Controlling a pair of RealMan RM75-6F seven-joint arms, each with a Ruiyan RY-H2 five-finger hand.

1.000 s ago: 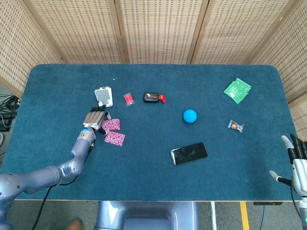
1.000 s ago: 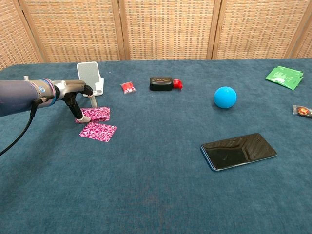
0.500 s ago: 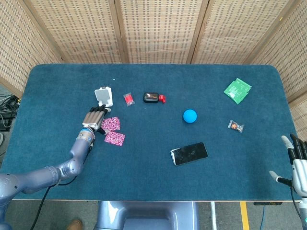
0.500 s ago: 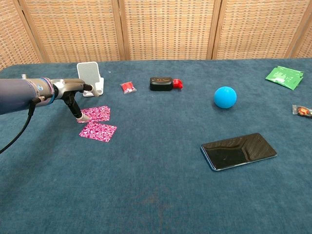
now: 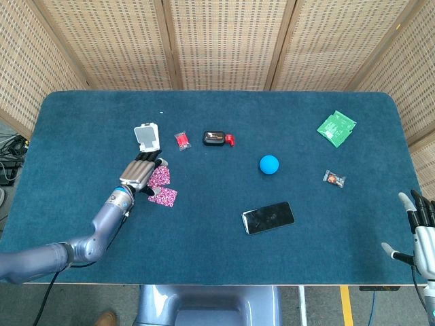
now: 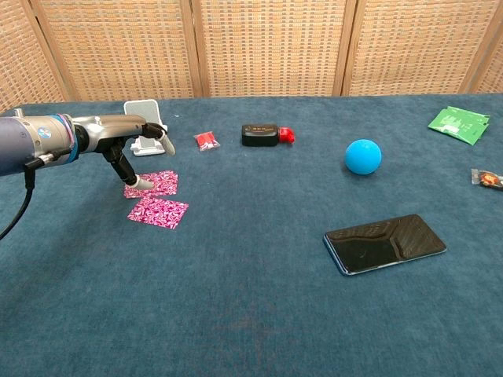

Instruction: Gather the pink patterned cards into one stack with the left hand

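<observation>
Chest view: the left hand [image 6: 126, 140] is seen shifted rightward and raised since a second ago, its fingers spread, one fingertip [image 6: 139, 181] hovering above the farther pink patterned card [image 6: 155, 184]. The nearer card [image 6: 158, 212], flat and rectangular, lies just beside it on the blue felt table [image 6: 251, 314]. The right hand [image 5: 423, 231] is held open, fingers apart, at the table's edge.

Left hand [image 6: 126, 140]: sits a little further right and higher than a second ago, reaching over the far pink card [image 6: 156, 183].
Fingertip [image 6: 134, 181]: now hovers above that card's left part, no longer at its left edge.
Left forearm [image 5: 102, 221]: angles more to the right.
</observation>
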